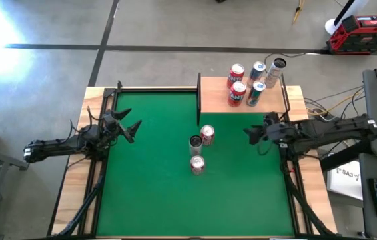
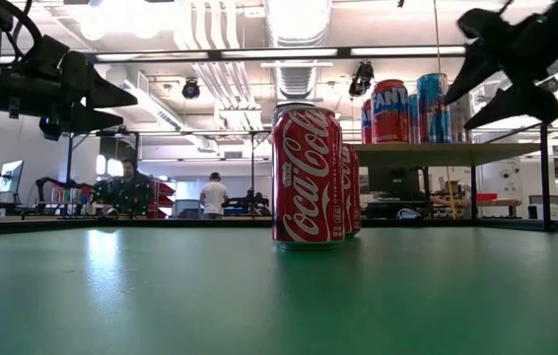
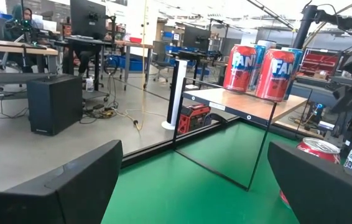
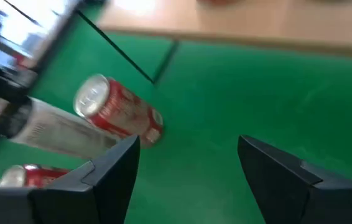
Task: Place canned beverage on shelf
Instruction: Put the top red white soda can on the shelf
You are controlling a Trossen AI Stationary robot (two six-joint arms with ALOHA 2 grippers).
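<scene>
I've got three cans on the green felt worktop (image 1: 148, 167) near centre: a red cola can (image 1: 207, 135) closest to the shelf, a dark-topped can (image 1: 195, 143) just beside it, and another red can (image 1: 197, 165) a bit nearer the front edge. The light tan wooden shelf w/ thin dark metal frame (image 1: 218, 103) sits at the far edge, right of centre, and carries five cans already: two red Fanta cans (image 1: 236, 83), two blue-and-silver cans (image 1: 257, 81) and one silver can (image 1: 276, 69) at the far right corner. Right gripper (image 1: 251, 132) hovers above the worktop just right of the cola can, fingers spread, holding nothing. Left gripper (image 1: 132, 128) waits over the worktop's left side, well apart from the cans, fingers released too.
</scene>
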